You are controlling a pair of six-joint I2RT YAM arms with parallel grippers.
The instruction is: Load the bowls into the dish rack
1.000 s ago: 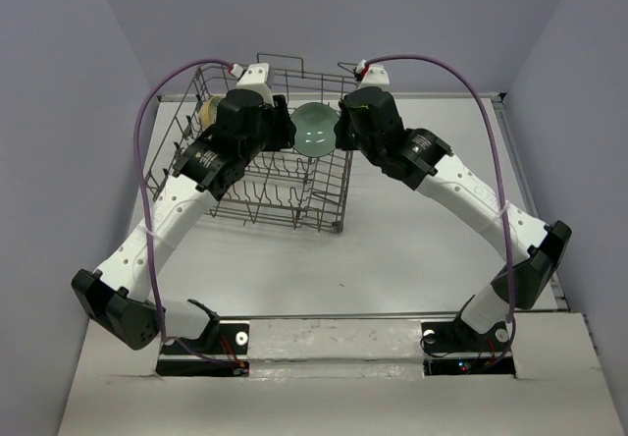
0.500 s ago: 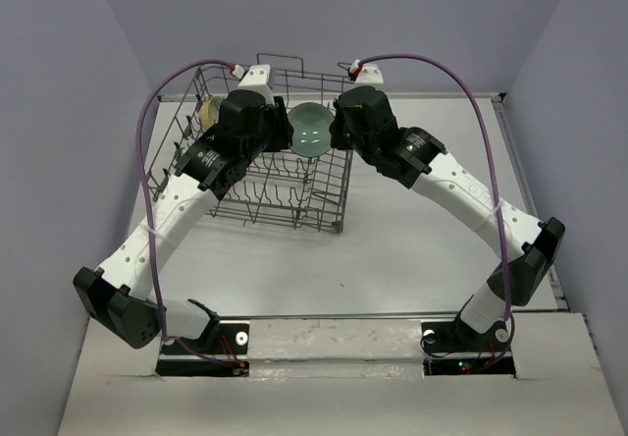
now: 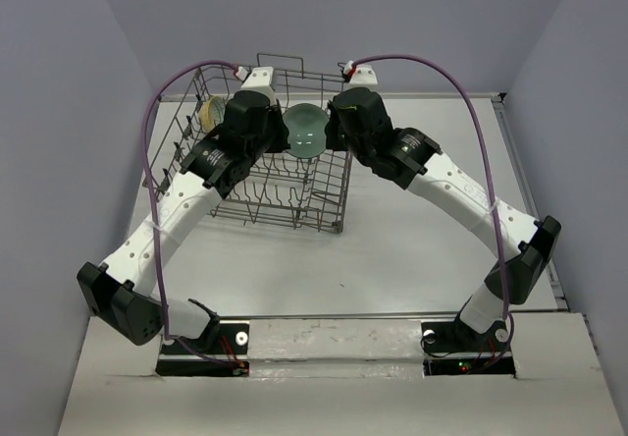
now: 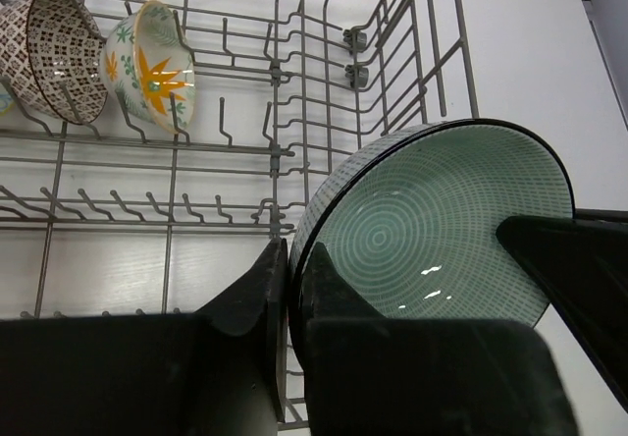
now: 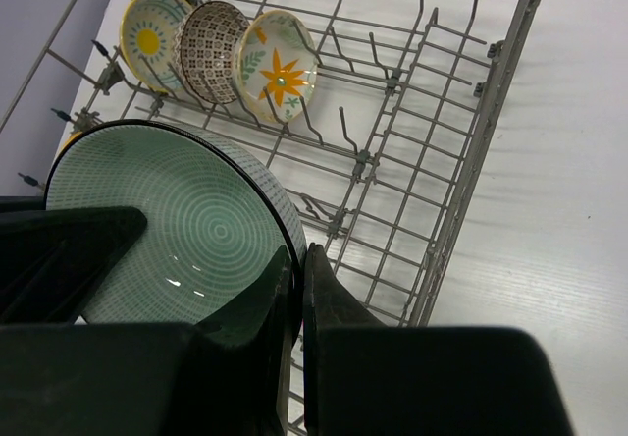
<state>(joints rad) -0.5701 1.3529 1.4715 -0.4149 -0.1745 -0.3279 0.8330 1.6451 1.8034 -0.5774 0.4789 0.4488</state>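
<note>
Top and wrist views, loading of the dish rack [image 3: 257, 198]. The pale teal bowl [image 3: 305, 130] stands on edge over the far right part of the rack, its hollow facing the near side. It is held between the two arms. The left gripper [image 4: 291, 271] is clenched on the bowl's left rim, one finger on the outer wall and one inside. The right gripper [image 5: 297, 271] is clenched in the same way on the opposite, right rim. Whether the bowl's lower edge touches the tines cannot be told. At the far left of the rack three bowls stand on edge in a row among the tines. From left to right they are the yellow-centred bowl [image 5: 149, 35], the brown patterned bowl [image 5: 216, 51] and the leaf-patterned bowl [image 5: 280, 68]. The rack rests on the white table [image 3: 412, 249].
</note>
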